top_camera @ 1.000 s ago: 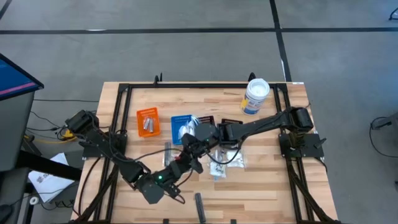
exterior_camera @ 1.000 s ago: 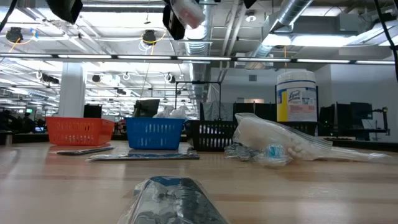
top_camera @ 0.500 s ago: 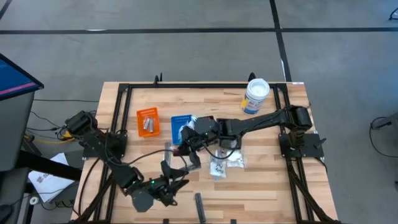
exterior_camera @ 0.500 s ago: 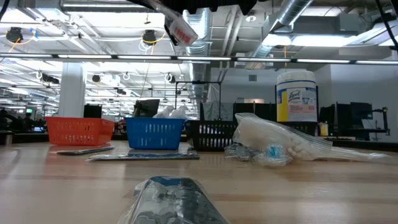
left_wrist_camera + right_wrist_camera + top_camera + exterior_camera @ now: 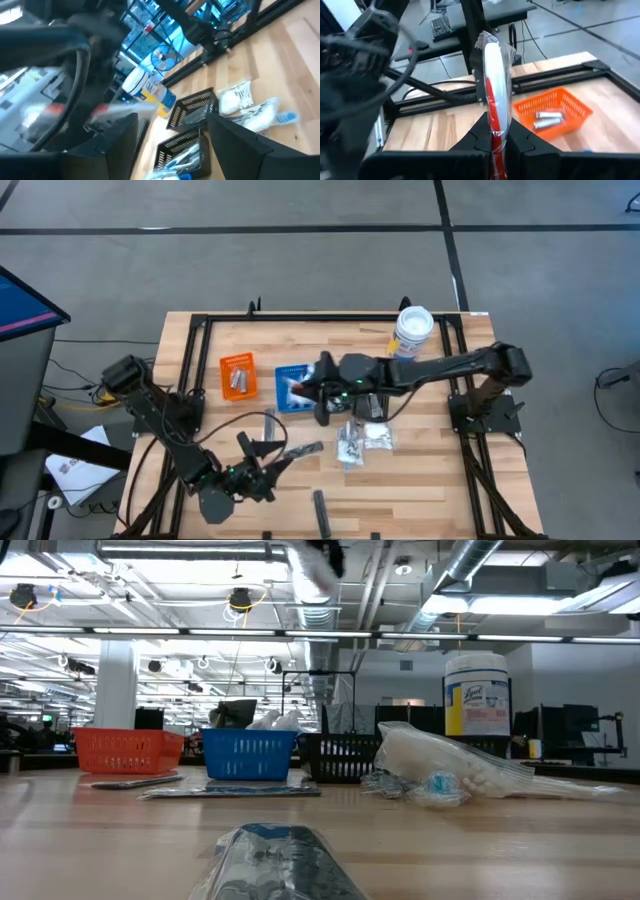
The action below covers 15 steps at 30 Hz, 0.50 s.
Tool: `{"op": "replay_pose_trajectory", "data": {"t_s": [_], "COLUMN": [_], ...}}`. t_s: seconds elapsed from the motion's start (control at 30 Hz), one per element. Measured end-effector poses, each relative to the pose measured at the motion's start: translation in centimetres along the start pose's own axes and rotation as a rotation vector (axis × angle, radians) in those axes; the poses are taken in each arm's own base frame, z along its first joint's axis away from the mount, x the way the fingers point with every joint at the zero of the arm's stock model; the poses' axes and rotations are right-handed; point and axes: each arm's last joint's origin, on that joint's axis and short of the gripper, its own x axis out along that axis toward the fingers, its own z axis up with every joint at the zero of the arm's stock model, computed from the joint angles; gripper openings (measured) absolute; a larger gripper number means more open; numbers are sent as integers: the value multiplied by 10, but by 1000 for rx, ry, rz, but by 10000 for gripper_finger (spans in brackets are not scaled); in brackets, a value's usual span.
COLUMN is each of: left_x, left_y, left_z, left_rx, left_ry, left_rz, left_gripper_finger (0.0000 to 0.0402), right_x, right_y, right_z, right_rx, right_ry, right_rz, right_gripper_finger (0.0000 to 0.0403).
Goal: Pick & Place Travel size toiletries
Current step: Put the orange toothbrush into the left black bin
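Observation:
My right gripper (image 5: 306, 387) is high over the blue bin (image 5: 290, 374), shut on a slim clear-wrapped stick with red and white (image 5: 495, 75). In the low view the stick (image 5: 315, 568) shows blurred near the top. My left gripper (image 5: 262, 453) hangs open over the table's near left part, holding nothing; its wrist view shows its fingers (image 5: 235, 142) wide apart. More toiletries lie in a pile (image 5: 361, 439) right of centre. A silvery sachet (image 5: 303, 451) lies flat near the left gripper. Silvery tubes lie in the orange bin (image 5: 237, 375). My right gripper pinches the stick's near end (image 5: 495, 119) between its two fingers (image 5: 479, 134). The stick runs on past the fingertips, in line with them. It is lifted clear, above the blue bin.
A black bin (image 5: 345, 756) stands right of the blue one, partly under the right arm. The white tub with a blue label (image 5: 411, 333) stands at the far right. A dark wrapped packet (image 5: 320, 511) lies at the near edge. A black frame rims the table (image 5: 200, 350).
My right gripper has carried the stick from beside the pile toward the table's far side, over the blue bin, its arm rising. My left gripper has drawn back from it toward the near left edge.

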Motion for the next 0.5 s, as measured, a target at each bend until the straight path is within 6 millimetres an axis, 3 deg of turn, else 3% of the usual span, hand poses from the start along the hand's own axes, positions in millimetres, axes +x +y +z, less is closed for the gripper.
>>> {"op": "replay_pose_trajectory", "data": {"t_s": [0.27, 0.5], "left_x": [-6, -5], "left_y": [36, 82], "left_z": [-16, -38], "left_rx": [-184, -502], "left_ry": [3, 3], "left_rz": [35, 71], "left_gripper_finger": [218, 209], "right_x": [-35, -57], "right_y": [-17, -35], "right_z": [-59, -63], "right_rx": [179, 257], "right_ry": [-41, -193], "right_rz": [12, -208], "right_gripper_finger": [9, 9]}}
